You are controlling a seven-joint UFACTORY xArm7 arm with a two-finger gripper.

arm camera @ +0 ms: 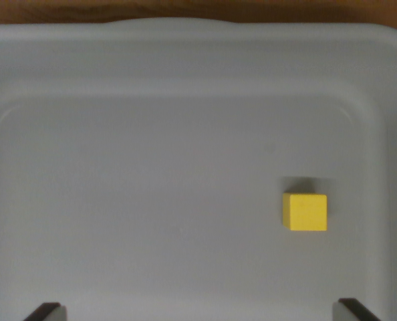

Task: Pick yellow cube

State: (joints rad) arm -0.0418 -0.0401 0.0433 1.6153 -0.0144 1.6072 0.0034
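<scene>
Fingers spread wide above a grey bin, cube off to one side.

Only the two dark tips of the fingers [43,310] are showing, at the bottom corners of the wrist view, standing far apart and gripping nothing, touching nothing. The cube [305,212] is lying flat on the floor of the bin [185,60], well toward the wrist view's right and nearer the right-hand tip than the left, with the bin's right wall rising close beside it. The main risk I am seeing: dropping straight down from here would be closing on bare floor, since the cube is sitting off the midline. Shifting across to centre it would be bringing the right-hand finger near that wall, where it could be catching or nudging the cube away. A strip of brown tabletop [185,10] is showing beyond the bin's far rim.
</scene>
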